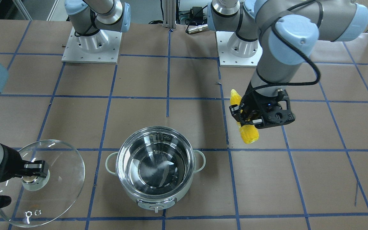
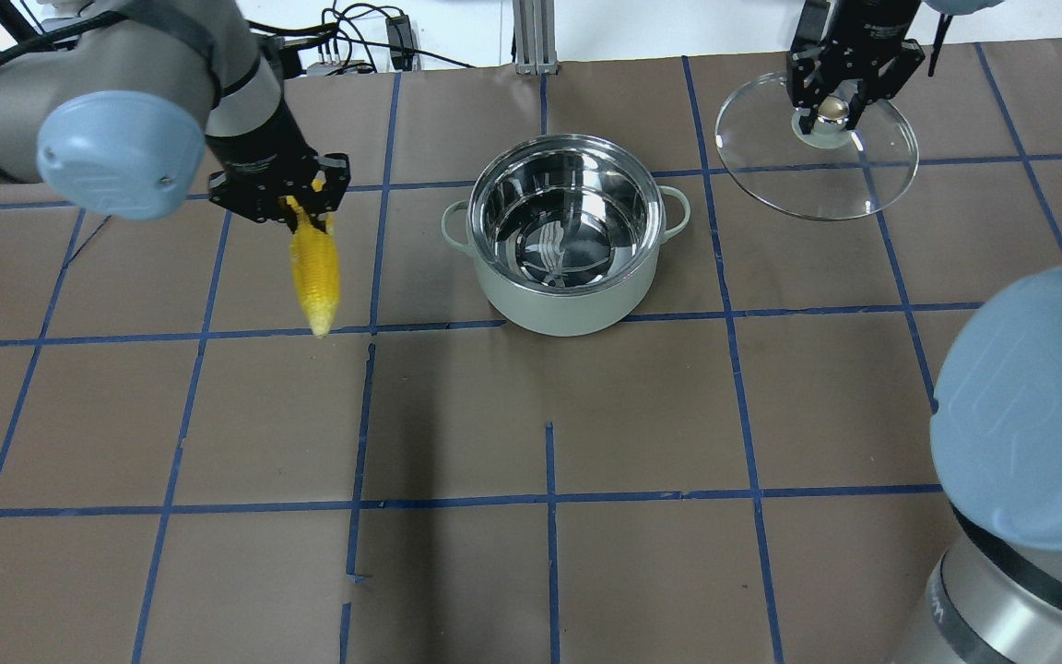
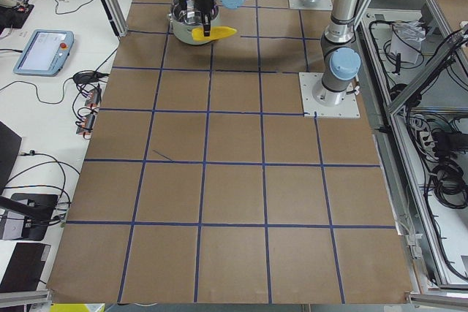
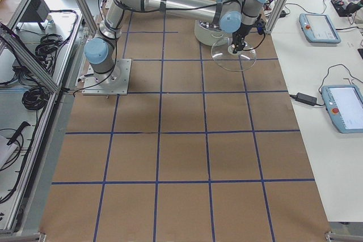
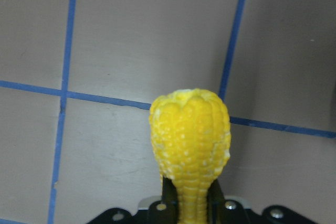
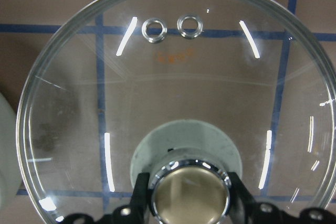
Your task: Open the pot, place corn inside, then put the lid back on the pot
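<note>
Overhead exterior view: the left claw (image 2: 296, 198) is pinched on the yellow, tapered corn cob with rows of kernels (image 2: 314, 267), gripping it nearer its thick end. The pointed tip reaches out from that claw back toward the robot. In the exterior left view the cob hangs clear of the brown tabletop crossed with blue tape lines (image 2: 642, 415), roughly level. The left wrist-mounted view shows both fingers pressed against the cob's sides, with bare tabletop below it.

The round pot with a shiny steel lining and pale white-grey outer body (image 2: 568, 300) stands uncovered on the tabletop between the two claws. It is to the right of the left claw and well apart from it, and nothing shows inside it but reflections. Its two small loop handles point toward either claw, and the exterior front-facing view shows its knob panel on the side away from the robot.

The right claw (image 2: 831, 106) is clamped on the pale, beige-topped knob of the round, clear, domed glass lid (image 2: 817, 189). The lid hangs tilted under that claw, to the right of the pot and apart from it. Two small metal-ringed holes sit near its rim. Its lower edge is clear of the tabletop.
</note>
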You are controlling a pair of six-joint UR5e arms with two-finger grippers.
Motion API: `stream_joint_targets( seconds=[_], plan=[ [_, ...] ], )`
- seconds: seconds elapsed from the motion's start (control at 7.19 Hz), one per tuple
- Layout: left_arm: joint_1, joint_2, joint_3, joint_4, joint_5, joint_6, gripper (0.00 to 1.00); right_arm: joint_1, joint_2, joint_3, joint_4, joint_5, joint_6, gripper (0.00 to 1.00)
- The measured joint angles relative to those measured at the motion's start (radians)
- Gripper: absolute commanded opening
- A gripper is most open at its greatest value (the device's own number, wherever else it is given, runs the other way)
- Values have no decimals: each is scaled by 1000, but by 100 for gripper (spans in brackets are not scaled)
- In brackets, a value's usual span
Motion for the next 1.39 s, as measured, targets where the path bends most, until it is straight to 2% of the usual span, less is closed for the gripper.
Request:
stream_joint_targets(
  seconds=[0.28,0.83,1.25,1.39],
  plan=[
    [-123,-117,127,1,-19,-93,8,-40,14,11,-18,1,-70,19],
    [-251,-340,396,0,-34,-116,8,-54,19,14,-30,-2,-87,15],
    [-266,-400,439,4,-31,-121,10,-55,19,13,-31,-19,-94,15],
    [-267,-410,440,13,-31,-121,40,-55,19,11,-32,-23,-96,15]
  ],
)
